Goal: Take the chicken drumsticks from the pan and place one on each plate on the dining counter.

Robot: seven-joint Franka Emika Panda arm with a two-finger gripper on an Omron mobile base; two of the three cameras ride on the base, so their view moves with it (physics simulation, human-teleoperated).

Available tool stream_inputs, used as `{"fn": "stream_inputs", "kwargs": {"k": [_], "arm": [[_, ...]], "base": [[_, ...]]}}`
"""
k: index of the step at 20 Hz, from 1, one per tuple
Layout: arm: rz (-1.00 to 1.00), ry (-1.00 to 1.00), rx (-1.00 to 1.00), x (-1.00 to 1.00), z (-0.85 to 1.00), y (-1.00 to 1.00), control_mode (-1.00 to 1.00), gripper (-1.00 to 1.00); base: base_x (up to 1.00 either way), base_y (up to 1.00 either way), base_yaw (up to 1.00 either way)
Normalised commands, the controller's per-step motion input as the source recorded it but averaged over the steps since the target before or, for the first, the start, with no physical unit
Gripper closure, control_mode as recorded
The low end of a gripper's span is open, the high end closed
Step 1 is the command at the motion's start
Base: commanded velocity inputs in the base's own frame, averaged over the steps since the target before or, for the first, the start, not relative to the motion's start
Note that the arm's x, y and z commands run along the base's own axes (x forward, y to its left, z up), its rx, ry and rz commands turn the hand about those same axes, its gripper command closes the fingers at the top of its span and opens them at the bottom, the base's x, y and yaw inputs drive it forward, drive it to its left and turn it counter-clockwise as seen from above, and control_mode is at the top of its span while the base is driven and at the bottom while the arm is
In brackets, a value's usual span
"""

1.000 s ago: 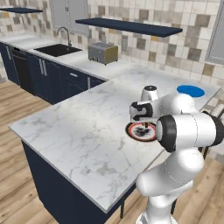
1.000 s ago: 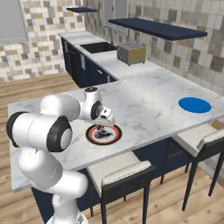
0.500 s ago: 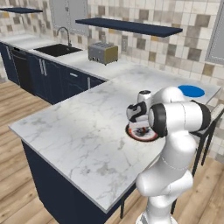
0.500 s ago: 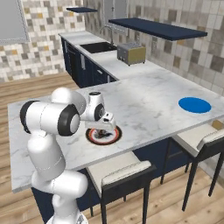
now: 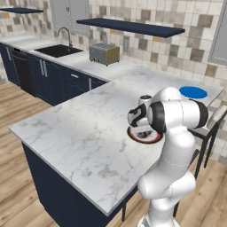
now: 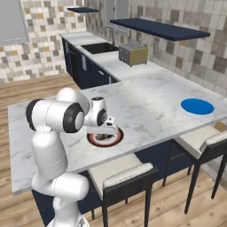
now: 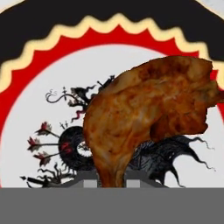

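The arm folds low over the counter (image 5: 80, 133), end effector (image 7: 110, 181) pinching the reddish drumstick (image 7: 148, 118) just above the red-rimmed plate (image 6: 94, 140) near the stool-side edge — blue plate (image 6: 197, 106) well apart.

Open marble dining counter (image 5: 84, 133) all round red-rimmed plate (image 6: 95, 140), toaster (image 5: 104, 53) well apart at the wall, blue plate (image 6: 197, 106) far off
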Motion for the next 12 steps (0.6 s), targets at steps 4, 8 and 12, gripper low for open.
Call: {"fn": "stream_inputs", "kwargs": {"k": [4, 8, 12], "arm": [[0.11, 0.0, 0.0, 0.0, -0.17, -0.05, -1.0, 1.0], [0.11, 0.0, 0.0, 0.0, -0.07, -0.08, -1.0, -1.0], [0.07, 0.0, 0.0, 0.0, -0.01, -0.09, -1.0, -1.0]], "base": [[0.0, 0.0, 0.0], [0.0, 0.0, 0.0], [0.0, 0.0, 0.0]]}}
